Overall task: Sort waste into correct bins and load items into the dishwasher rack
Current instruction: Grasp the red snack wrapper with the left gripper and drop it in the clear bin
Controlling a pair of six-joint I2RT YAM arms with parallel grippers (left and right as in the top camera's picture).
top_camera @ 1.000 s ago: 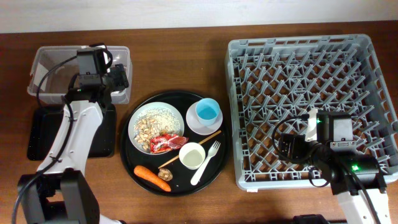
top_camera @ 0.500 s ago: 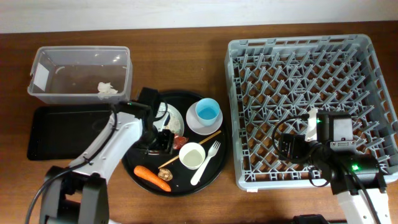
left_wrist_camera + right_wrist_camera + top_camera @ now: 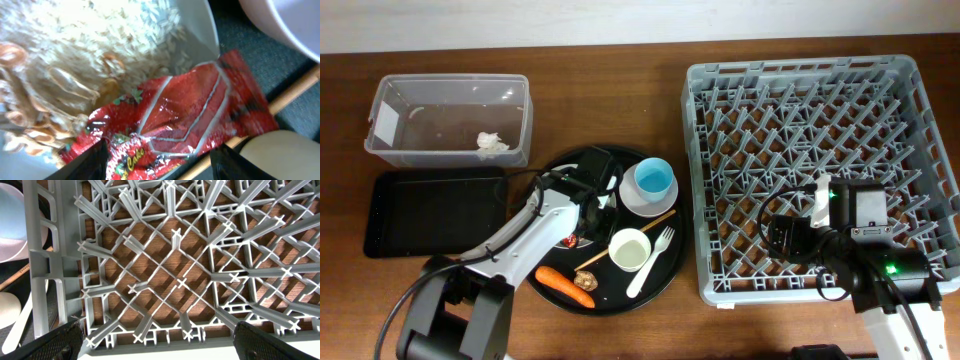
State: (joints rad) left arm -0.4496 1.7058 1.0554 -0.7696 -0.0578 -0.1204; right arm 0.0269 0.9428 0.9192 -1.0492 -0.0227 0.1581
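Observation:
My left gripper (image 3: 157, 167) is open, low over the red shiny wrapper (image 3: 185, 115), one finger on each side of it. The wrapper lies on the edge of the white round plate (image 3: 202, 30), which holds white rice (image 3: 115, 30) and brownish scraps (image 3: 35, 100). In the overhead view the left arm (image 3: 582, 215) hides most of the plate. The light-blue cup (image 3: 653, 181) stands on the saucer (image 3: 638, 203). The white cup (image 3: 629, 249), fork (image 3: 655, 258), chopstick (image 3: 658, 219) and carrot (image 3: 563, 285) lie nearby. My right gripper (image 3: 165, 345) is open over the grey rack (image 3: 815, 100).
All the dishes sit on a large round black tray (image 3: 545, 270). The clear tub (image 3: 450, 95) at the back left holds a crumpled tissue (image 3: 492, 143). The shallow black tray (image 3: 430, 210) lies in front of the tub. A brown food scrap (image 3: 585, 278) lies beside the carrot.
My left arm has swung from over the clear tub down to the round tray, leaving the tissue in the tub, and now sits over the wrapper. The right arm has not moved.

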